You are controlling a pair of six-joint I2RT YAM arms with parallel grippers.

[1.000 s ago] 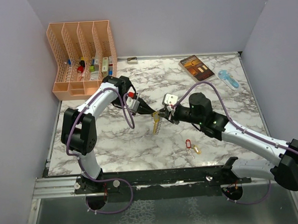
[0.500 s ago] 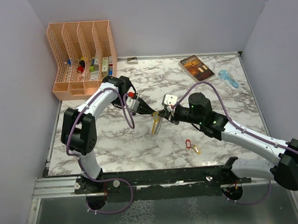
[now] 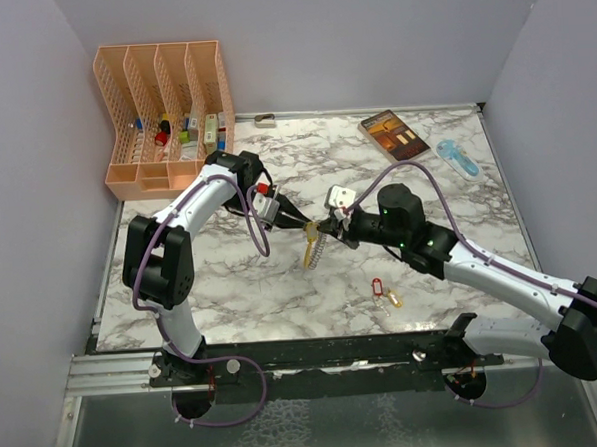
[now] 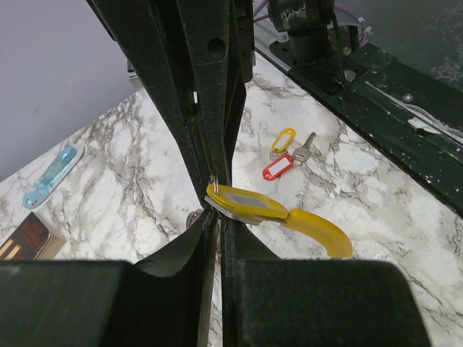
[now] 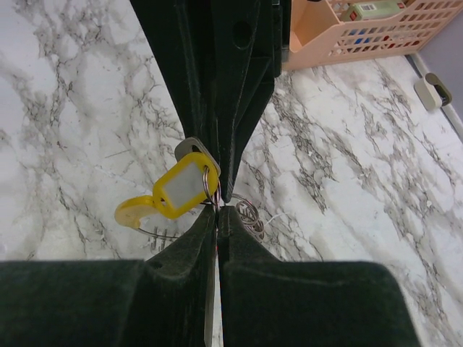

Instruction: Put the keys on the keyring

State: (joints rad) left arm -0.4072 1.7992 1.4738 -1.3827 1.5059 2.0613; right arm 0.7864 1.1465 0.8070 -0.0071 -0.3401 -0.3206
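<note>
My two grippers meet tip to tip above the middle of the table. The left gripper is just opening at the thin wire of the keyring. The right gripper is shut on the small split ring of a yellow-tagged key. The keyring hangs below them, with its curved yellow segment and silvery coils. Two more keys lie on the table, one with a red tag and one with a yellow tag.
A peach file organiser stands at the back left. A book and a blue plastic object lie at the back right. A small metal clip lies at the back edge.
</note>
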